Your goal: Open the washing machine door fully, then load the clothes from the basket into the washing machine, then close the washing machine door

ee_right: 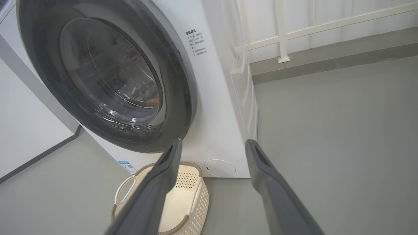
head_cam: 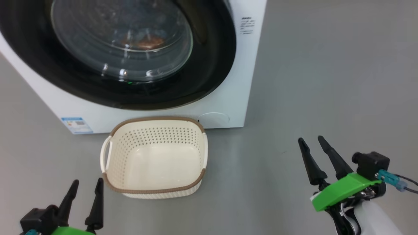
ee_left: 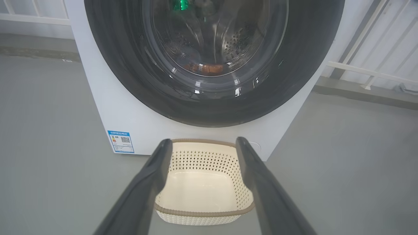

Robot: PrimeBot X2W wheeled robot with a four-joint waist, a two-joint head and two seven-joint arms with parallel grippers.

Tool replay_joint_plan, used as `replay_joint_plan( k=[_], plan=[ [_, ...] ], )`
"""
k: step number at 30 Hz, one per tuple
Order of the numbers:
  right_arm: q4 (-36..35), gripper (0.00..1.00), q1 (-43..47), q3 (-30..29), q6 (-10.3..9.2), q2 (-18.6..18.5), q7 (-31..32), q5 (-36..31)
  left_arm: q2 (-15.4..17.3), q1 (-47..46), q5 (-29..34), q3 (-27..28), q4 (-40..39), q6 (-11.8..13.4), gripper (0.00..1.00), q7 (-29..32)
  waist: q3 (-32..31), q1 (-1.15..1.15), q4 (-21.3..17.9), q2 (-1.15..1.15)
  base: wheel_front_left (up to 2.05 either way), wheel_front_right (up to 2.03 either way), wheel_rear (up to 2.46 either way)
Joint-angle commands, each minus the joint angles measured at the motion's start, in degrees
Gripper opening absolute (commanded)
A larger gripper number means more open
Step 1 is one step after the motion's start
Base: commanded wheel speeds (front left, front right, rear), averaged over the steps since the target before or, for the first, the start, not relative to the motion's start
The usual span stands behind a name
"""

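Note:
The washing machine [head_cam: 225,98] stands ahead, and its door [head_cam: 209,55] with the black rim and glass bowl lies flat against its front. Through the glass an orange-brown patch of the clothes [head_cam: 143,41] shows low in the drum. On the floor in front sits the cream basket [head_cam: 153,187] with nothing inside. My left gripper [head_cam: 86,184] is open at the lower left, just left of the basket's near corner. Open too, my right gripper [head_cam: 313,139] is well to the basket's right. In the left wrist view the basket [ee_left: 204,213] lies between the gripper's fingers [ee_left: 153,173].
Grey floor [head_cam: 326,81] spreads to the right of the machine. A white railing [ee_right: 284,36] and a grey kerb run behind it. A blue label sticker [head_cam: 76,125] sits on the machine's lower left corner, and a round cover [head_cam: 214,118] at its lower right.

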Motion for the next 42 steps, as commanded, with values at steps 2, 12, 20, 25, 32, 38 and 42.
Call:
replay_joint_plan(
  k=[2, 12, 20, 25, 32, 38, 42],
  plan=[
    [-2.1, 1.0, 2.0, -0.1, -0.33, -0.5, -0.3, -0.4, 1.7, 0.0, -0.8, 2.6, -1.1, -0.1, 1.0, -0.4, -2.3, 0.0, -3.0, 0.0, 0.0, 0.0, 0.0],
    [-3.2, 1.0, 6.4, -3.1, -0.33, -0.7, -0.3, -0.9, 1.9, 2.2, -0.8, 3.8, -1.8, -0.1, 1.0, -0.4, -3.3, 0.0, -5.4, 0.0, 0.0, 0.0, 0.0],
    [-3.5, 1.0, 8.4, -4.4, -0.33, -0.6, -0.3, -1.2, 1.9, 3.1, -0.8, 4.5, -1.9, -0.1, 1.0, -0.4, -3.8, 0.0, -5.6, 0.0, 0.0, 0.0, 0.0],
    [-3.6, 1.0, 8.3, -4.3, -0.33, -0.4, -0.3, -1.3, 1.9, 3.0, -0.6, 4.7, -1.7, -0.1, 1.0, -0.4, -3.7, 0.0, -5.7, 0.0, 0.0, 0.0, 0.0],
    [-1.8, 0.0, 8.6, -5.3, 0.01, 0.1, 0.0, -0.5, 0.1, 4.2, -0.6, 2.6, 0.0, 0.0, 0.0, 0.0, -3.9, 0.0, -5.8, 0.0, 0.0, 0.0, 0.0],
    [-0.6, 0.0, 9.5, -5.6, 0.01, 1.2, 0.7, 1.4, -1.4, 4.5, -2.6, 2.5, 1.4, 0.0, 0.0, 0.7, -4.1, 0.04, -5.7, 0.0, 0.0, 0.0, 0.0],
    [-1.0, 0.0, 9.6, -6.0, 0.0, 1.4, 1.3, 3.4, -1.7, 4.3, -4.7, 2.8, 1.4, 0.0, 0.0, 1.3, -4.3, 0.11, -5.6, 0.0, 0.0, 0.0, 0.0]
  ],
)
